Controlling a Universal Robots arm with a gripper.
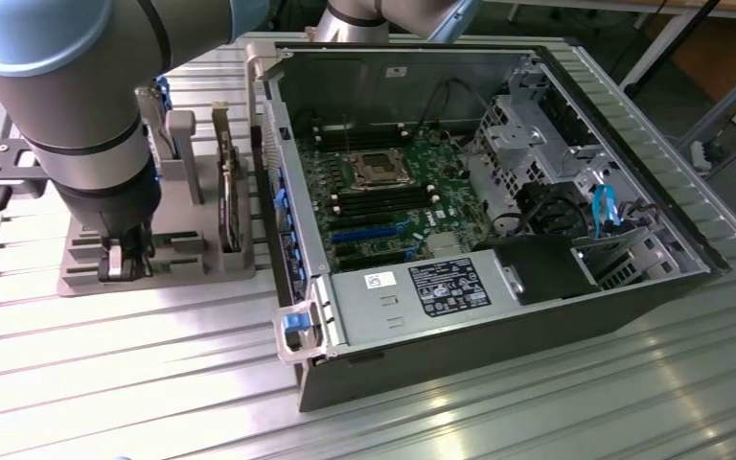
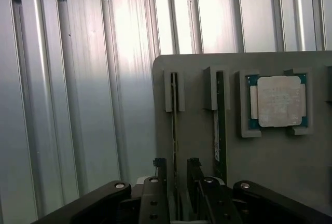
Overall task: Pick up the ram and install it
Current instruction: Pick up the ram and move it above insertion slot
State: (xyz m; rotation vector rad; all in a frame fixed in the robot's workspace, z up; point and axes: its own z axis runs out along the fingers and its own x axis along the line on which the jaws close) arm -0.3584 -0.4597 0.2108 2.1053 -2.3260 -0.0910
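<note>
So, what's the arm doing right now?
Gripper open, straddling the ram. Ram on edge in its grey holder, not yet lifted. Second stick beside it, untouched.

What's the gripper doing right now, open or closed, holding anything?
Gripper: open, one finger on each side of the ram stick, which stands in its grey holder; not clamped on it.

A holder (image 1: 150,273) sat on the surface (image 1: 112,364), at the exterior view's left of the computer case (image 1: 471,326). In it stood the ram (image 2: 175,115), a second stick (image 2: 220,125) beside it, then the processor (image 2: 279,101).
</note>
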